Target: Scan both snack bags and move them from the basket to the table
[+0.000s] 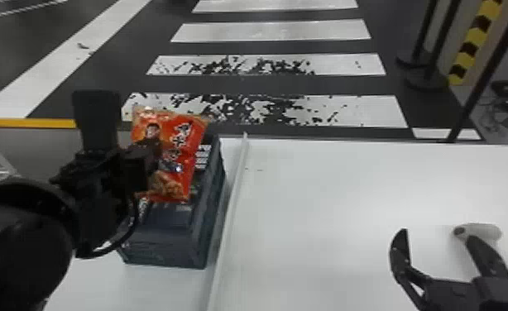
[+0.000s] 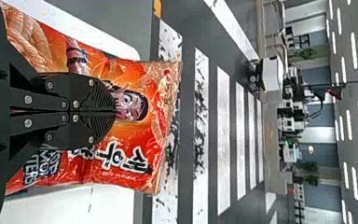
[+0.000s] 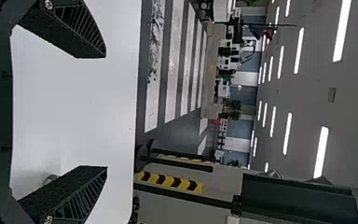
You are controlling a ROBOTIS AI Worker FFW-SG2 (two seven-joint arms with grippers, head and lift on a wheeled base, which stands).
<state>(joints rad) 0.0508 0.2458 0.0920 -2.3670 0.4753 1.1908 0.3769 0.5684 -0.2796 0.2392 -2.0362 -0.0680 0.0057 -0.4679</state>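
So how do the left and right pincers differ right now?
The left pincer is shut on a red snack bag; the right pincer is open, with nothing between its fingers.
In the head view, the left pincer's bag overlaps the dark basket, while the right pincer hovers over the white table.
Both are black and two-fingered.

Floor (image 1: 265,47): dark, white stripes (image 1: 269,31)
Posts (image 1: 443,35): black, round-based
Ceiling (image 3: 303,93): grey, lit strip lights (image 3: 320,151)
Far wall (image 3: 246,95): blue-grey panels, plants (image 3: 234,104) nearby
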